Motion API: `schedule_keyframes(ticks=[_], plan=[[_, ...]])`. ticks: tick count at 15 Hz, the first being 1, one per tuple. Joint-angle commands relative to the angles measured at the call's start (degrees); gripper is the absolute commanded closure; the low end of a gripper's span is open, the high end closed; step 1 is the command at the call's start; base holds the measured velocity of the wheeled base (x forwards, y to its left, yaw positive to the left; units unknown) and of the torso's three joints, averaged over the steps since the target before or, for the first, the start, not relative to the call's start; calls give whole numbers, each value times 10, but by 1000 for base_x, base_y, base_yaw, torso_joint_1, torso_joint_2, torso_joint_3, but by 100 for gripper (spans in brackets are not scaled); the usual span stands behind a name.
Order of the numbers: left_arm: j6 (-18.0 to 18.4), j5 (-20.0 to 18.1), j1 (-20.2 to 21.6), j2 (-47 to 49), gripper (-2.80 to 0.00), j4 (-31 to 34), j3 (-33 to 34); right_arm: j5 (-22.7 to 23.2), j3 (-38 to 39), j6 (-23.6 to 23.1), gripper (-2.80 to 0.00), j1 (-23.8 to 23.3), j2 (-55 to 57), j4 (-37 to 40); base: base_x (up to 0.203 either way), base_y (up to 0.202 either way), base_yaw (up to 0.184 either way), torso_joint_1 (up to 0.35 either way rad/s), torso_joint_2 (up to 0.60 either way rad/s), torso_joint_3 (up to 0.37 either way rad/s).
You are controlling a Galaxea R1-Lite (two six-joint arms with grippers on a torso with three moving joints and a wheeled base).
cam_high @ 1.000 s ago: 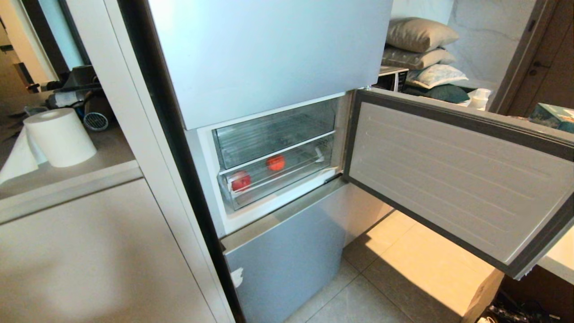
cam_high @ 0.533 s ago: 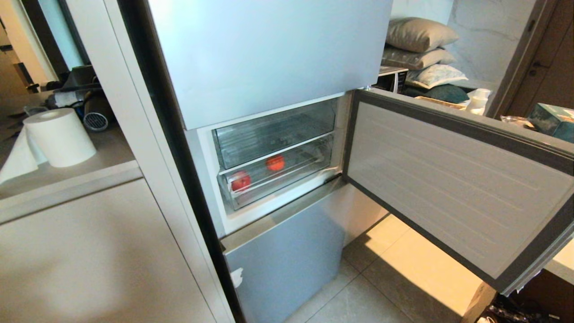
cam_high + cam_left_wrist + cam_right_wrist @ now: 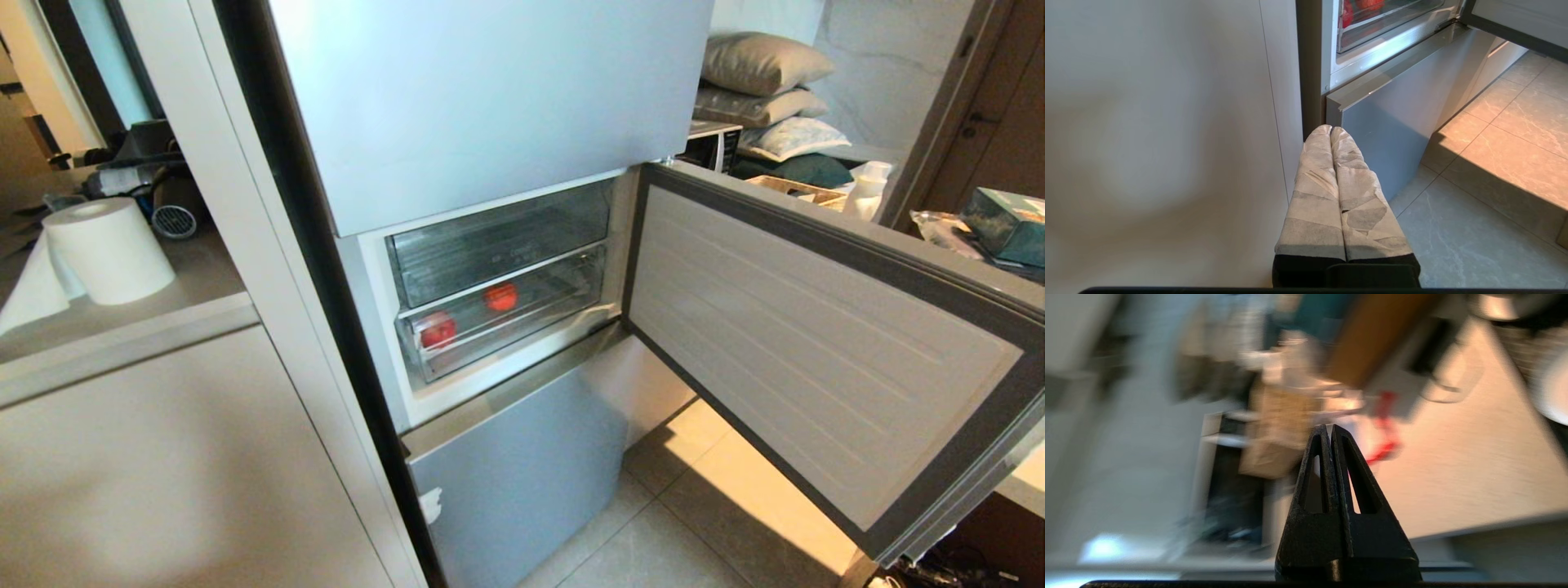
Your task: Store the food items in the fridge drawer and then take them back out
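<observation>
Two round red food items lie in the fridge drawer (image 3: 543, 314), the lower clear one, which is pushed in: one (image 3: 502, 296) at mid-back, one (image 3: 438, 329) at its front left corner. The left wrist view catches both, one (image 3: 1346, 12) beside the other (image 3: 1370, 3), behind the drawer's front wall (image 3: 1392, 20). My left gripper (image 3: 1330, 128) is shut and empty, low beside the cabinet and pointing at the fridge's bottom door. My right gripper (image 3: 1329, 428) is shut on nothing, out of the head view, with a blurred scene behind it.
The middle fridge door (image 3: 816, 327) stands open, reaching far right over the tiled floor (image 3: 653, 539). A taller clear bin (image 3: 498, 245) sits above the drawer. A paper roll (image 3: 106, 249) rests on the left counter. Pillows (image 3: 763, 73) are stacked behind.
The open fridge door's free edge has swung nearer and lower in the head view, uncovering more of the things behind it. The drawer and red items have not moved.
</observation>
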Motion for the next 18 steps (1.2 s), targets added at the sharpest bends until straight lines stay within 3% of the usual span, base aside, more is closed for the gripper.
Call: schedule_keyframes(ticks=[1,8,15,17,18], plan=[[0,0,0,1,0,0,0,-109,9,-18,0,80,71,24,0,0,0,0,0,0],[0,0,0,1,0,1,0,-131,65,-25,0,307,98,29,0,0,0,0,0,0],[0,0,0,1,0,0,0,-273,45,-31,0,637,98,28,0,0,0,0,0,0],[0,0,0,1,0,0,0,-303,7,-75,0,755,107,27,0,0,0,0,0,0],[0,0,0,1,0,1,0,-311,-9,-126,0,807,112,16,0,0,0,0,0,0]])
